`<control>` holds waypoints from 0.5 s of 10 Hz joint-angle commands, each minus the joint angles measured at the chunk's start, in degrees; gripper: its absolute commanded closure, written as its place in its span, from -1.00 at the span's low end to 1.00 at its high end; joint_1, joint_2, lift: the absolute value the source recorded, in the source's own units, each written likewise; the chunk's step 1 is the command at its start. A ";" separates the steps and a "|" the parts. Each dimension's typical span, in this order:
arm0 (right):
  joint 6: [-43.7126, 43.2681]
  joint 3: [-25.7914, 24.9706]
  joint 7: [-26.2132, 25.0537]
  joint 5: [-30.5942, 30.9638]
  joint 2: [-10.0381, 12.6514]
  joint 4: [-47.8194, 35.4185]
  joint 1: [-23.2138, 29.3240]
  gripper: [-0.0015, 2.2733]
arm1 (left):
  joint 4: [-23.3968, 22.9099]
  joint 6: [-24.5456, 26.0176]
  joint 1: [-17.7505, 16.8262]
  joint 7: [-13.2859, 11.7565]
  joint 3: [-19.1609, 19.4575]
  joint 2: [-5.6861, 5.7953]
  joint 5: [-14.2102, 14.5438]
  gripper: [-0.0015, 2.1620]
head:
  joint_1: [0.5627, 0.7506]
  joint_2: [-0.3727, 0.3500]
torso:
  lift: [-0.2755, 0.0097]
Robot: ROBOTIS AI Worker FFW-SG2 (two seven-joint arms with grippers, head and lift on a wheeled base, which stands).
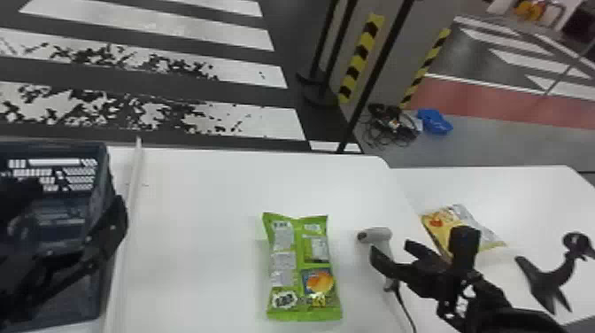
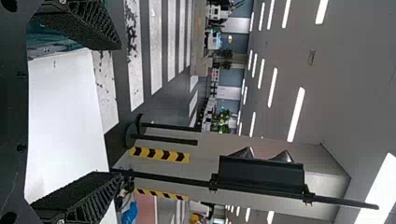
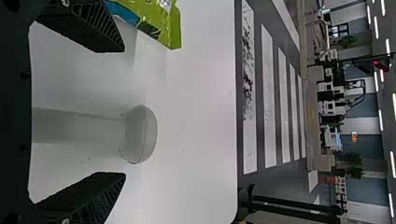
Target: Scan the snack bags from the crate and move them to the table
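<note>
My left gripper [image 1: 74,195] is over the dark crate [image 1: 102,177] at far left; in the left wrist view this gripper [image 2: 119,109] stands open with nothing between its fingers. The green snack bag [image 1: 295,265] lies flat mid-table, its printed back up. Just right of it is the white scanner [image 1: 375,234], with my right gripper [image 1: 390,248] at its handle. In the right wrist view the right gripper [image 3: 125,112] is open, its fingers on either side of the scanner [image 3: 140,134], apart from it. A yellow snack bag [image 1: 442,221] lies partly behind the right wrist.
A pale raised strip [image 1: 132,190] runs along the white table [image 1: 199,212] beside the crate. On the right-hand table stands a black curved stand [image 1: 546,279]. A dark cable [image 1: 405,305] trails from the scanner toward the near edge.
</note>
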 commanded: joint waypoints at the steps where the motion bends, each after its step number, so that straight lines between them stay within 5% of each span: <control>1: -0.96 2.18 0.47 1.11 -1.11 5.04 -3.45 -0.96 | 1.37 0.00 -0.95 -0.16 -0.25 -0.15 0.13 -0.97 | 0.41 -0.94 | 0.27; 5: -4.65 5.43 2.14 2.78 -3.66 15.59 -8.55 -0.88 | 3.13 -0.53 -2.18 -0.33 -0.25 -0.24 0.57 -0.97 | 0.41 -0.94 | 0.27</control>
